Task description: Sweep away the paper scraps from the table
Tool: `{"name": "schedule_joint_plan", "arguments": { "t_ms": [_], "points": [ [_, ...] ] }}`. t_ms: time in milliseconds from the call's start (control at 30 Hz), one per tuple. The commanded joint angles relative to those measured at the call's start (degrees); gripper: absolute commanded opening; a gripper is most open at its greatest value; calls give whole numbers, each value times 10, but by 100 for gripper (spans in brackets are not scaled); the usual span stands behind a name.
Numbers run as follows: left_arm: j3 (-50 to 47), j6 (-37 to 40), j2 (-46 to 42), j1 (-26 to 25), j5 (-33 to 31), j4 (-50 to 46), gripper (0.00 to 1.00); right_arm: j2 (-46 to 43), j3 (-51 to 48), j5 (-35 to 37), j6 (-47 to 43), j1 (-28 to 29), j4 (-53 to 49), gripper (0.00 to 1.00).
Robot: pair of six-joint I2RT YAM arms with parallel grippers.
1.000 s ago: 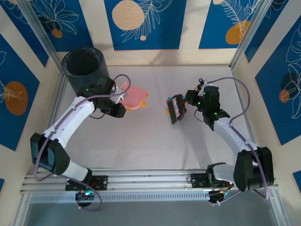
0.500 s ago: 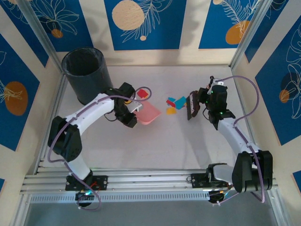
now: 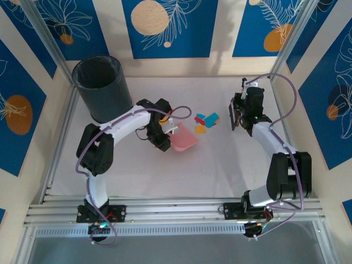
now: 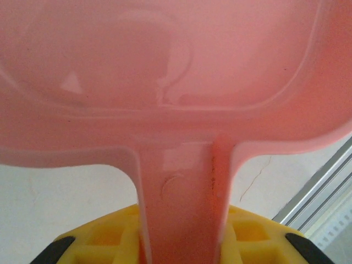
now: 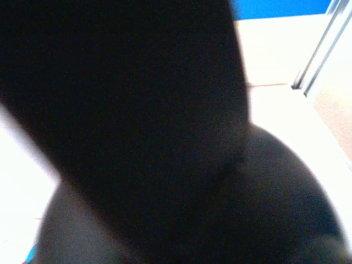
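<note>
Left tool (image 3: pixel 169 128) clamps the dustpan (image 3: pixel 187 141) near the paper scraps (image 3: pixel 204 121) to catch them; right tool (image 3: pixel 242 112) clamps a brush (image 3: pixel 235 113) opposite, for pushing.

White arms (image 3: pixel 118 127), black joints (image 3: pixel 97 152), lilac cables (image 3: pixel 275 75)

This is a robotics lab test cell, not a lived-in room: a large flat pale white-grey matte table (image 3: pixel 165 170) is edged by slotted aluminium rails (image 3: pixel 176 208). It is boxed in on three sides by blue-and-cream printed wall panels (image 3: pixel 165 27) with white leaf outlines and orange discs. A white-and-black jointed left arm (image 3: pixel 118 125) and a matching right arm (image 3: pixel 270 142) are bolted side by side at the near rail, and a black cylindrical bin (image 3: pixel 102 88) stands in the far left corner
</note>
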Motion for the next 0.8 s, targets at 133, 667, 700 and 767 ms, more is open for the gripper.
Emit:
{"name": "schedule_joint_plan", "arguments": {
  "t_ms": [133,667,700,767],
  "points": [
    [48,14,45,-6,4,-38,0,70,83,38,-88,28,14,0],
    [83,3,98,-21,-51,-62,0,139,113,-6,-126,90,-6,0],
    [86,-1,101,-21,-55,-62,0,141,112,-10,-128,94,-8,0],
    [92,-9,108,-21,-58,-62,0,144,110,-18,-131,102,-13,0]
  ]
}}
